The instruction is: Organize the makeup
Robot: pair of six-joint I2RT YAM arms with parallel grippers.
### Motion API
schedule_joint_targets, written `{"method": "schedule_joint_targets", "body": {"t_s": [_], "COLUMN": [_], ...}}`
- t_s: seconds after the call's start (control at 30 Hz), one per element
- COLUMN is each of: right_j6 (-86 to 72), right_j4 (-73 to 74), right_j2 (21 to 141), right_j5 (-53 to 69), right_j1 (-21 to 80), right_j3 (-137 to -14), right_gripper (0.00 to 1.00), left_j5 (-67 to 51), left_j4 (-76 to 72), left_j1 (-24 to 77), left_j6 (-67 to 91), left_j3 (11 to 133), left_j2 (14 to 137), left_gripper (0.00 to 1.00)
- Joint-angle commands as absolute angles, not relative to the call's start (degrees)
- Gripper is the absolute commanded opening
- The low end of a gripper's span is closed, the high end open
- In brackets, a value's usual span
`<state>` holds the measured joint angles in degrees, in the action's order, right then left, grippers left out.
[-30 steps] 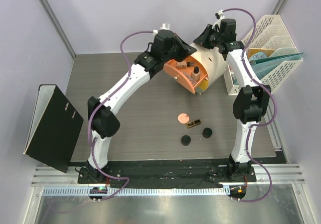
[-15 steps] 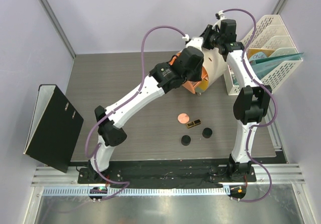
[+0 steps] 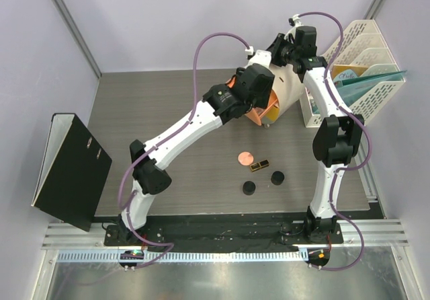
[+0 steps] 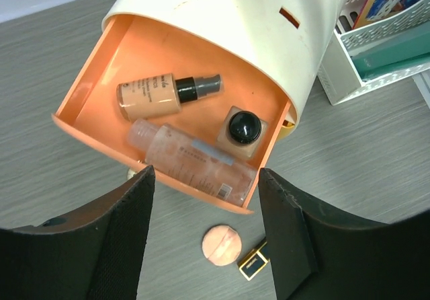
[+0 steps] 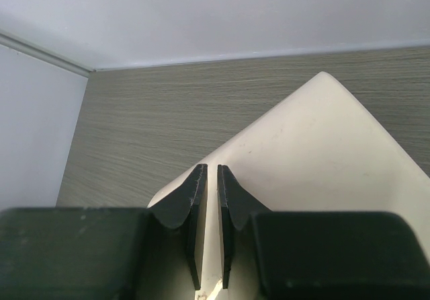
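The cream drum box (image 4: 255, 24) lies tilted with its orange drawer (image 4: 101, 91) pulled out. In the drawer are a beige bottle (image 4: 148, 97) on its side, a second beige bottle (image 4: 243, 128) seen from its black cap, and a clear bottle (image 4: 191, 160) lying along the front. My left gripper (image 4: 205, 172) hovers open above the drawer's front edge, holding nothing. On the table lie the pink compact (image 3: 246, 157), the black-gold lipstick (image 3: 259, 165) and two black jars (image 3: 249, 188) (image 3: 277, 177). My right gripper (image 5: 208, 169) is shut on the cream box's back rim (image 5: 316, 152).
A black binder (image 3: 70, 169) leans at the table's left edge. A white file rack (image 3: 356, 58) with teal folders stands right of the cream box. Both arms meet over the box at the back of the table.
My left arm has moved a little toward the table's front, over the drawer, and its jaws have opened. The right arm and the items on the table have not moved.
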<state>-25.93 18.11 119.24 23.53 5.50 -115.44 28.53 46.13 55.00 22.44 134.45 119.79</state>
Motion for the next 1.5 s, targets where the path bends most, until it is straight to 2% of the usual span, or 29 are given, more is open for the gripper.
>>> {"method": "schedule_joint_targets", "body": {"t_s": [0.0,0.33,0.63,0.73,0.8,1.17,1.33,1.47], "right_j6": [-24.87,-24.61,-24.43,-24.43,-24.35,-24.26,-24.35,-24.26], "right_j4": [29.35,29.62,29.79,29.79,29.88,29.97,29.97,29.97], "right_j2": [120.76,120.67,120.76,120.76,120.76,120.94,121.02,121.11], "right_j5": [22.24,22.32,22.32,22.32,22.24,22.24,22.32,22.32], "right_j1": [5.1,5.1,5.19,5.18,5.18,5.18,5.19,5.1], "right_j3": [-112.5,-112.5,-112.32,-112.59,-112.68,-112.5,-112.5,-112.5], "right_gripper": [0.18,0.18,0.18,0.18,0.18,0.18,0.18,0.18], "left_j5": [29.18,29.0,26.9,25.76,24.18,22.59,21.27,20.74], "left_j4": [42.01,38.41,36.48,36.3,35.86,35.86,36.47,36.83], "left_j1": [55.02,54.76,52.12,51.07,50.02,46.76,45.09,43.51], "left_j6": [20.83,22.06,25.13,26.98,28.21,30.06,30.85,31.55], "left_j3": [135.96,137.29,137.29,137.29,137.2,134.3,133.86,133.07], "left_j2": [121.46,123.57,124.28,124.98,125.24,124.54,124.72,124.72], "left_gripper": [0.64,0.68,0.66,0.61,0.52,0.45,0.36,0.23]}}
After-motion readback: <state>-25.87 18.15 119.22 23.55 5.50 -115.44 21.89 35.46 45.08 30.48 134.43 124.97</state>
